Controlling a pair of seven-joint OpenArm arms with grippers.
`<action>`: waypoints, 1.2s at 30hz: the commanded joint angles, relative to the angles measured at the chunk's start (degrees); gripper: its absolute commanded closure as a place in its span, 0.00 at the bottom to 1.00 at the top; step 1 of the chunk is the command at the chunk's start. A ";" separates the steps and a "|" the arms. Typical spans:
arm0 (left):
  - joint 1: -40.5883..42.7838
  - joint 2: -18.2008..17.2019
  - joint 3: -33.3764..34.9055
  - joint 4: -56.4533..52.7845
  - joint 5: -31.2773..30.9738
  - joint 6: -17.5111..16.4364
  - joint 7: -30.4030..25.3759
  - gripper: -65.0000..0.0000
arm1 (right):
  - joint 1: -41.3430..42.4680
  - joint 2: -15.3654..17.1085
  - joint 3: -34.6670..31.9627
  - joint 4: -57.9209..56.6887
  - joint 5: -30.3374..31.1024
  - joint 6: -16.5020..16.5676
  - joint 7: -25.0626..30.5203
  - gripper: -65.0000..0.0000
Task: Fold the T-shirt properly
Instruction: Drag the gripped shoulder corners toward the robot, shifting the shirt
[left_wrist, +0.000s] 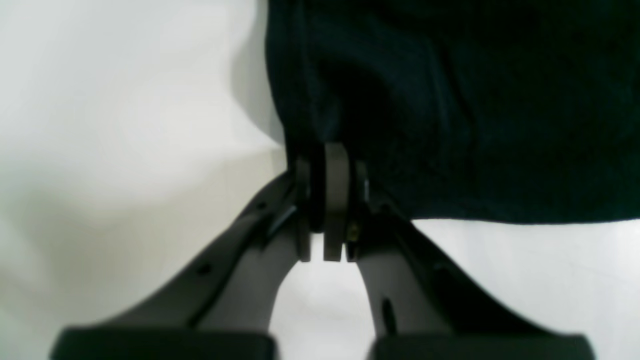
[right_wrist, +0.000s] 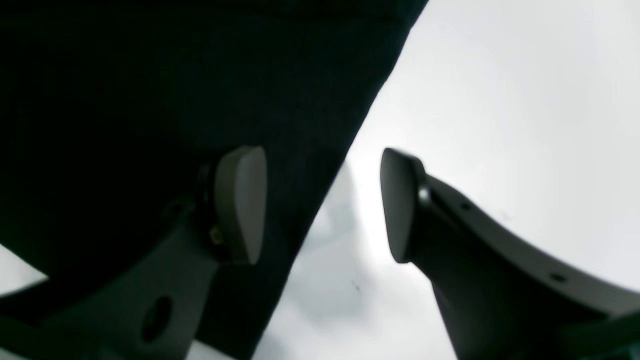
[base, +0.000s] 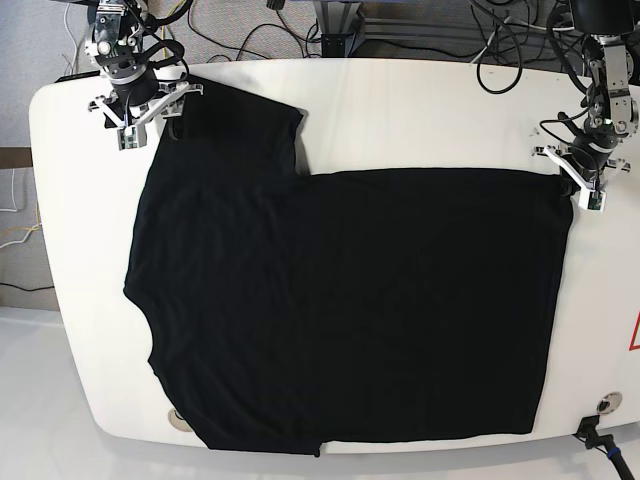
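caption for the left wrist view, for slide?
Left gripper pinching the corner of the black T-shirt on the white table.

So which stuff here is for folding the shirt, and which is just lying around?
For the job:
- T-shirt, black, spread flat on the table
- left gripper, pinched on the shirt's edge
- right gripper, open at a corner of the shirt

Just there:
- white table
- cables behind the table

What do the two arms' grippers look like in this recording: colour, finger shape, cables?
Both grippers, left and right, have white bracket-like frames on dark, cabled wrists. Up close, the curved grey fingers have small holes and end in flat rounded pads.
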 joint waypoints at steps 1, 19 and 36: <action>0.38 -0.84 0.01 -0.30 1.35 -0.08 3.76 1.00 | -0.20 0.38 0.68 1.10 0.71 1.10 -0.30 0.46; 0.47 -0.72 -0.25 0.64 -0.50 -1.81 0.84 1.00 | 7.86 0.99 -4.67 -6.35 -1.02 1.29 -9.81 0.49; 0.87 -0.47 -0.25 0.33 -0.29 -1.90 1.72 1.00 | 6.96 -1.22 -4.03 -9.91 -1.22 4.22 -12.60 1.00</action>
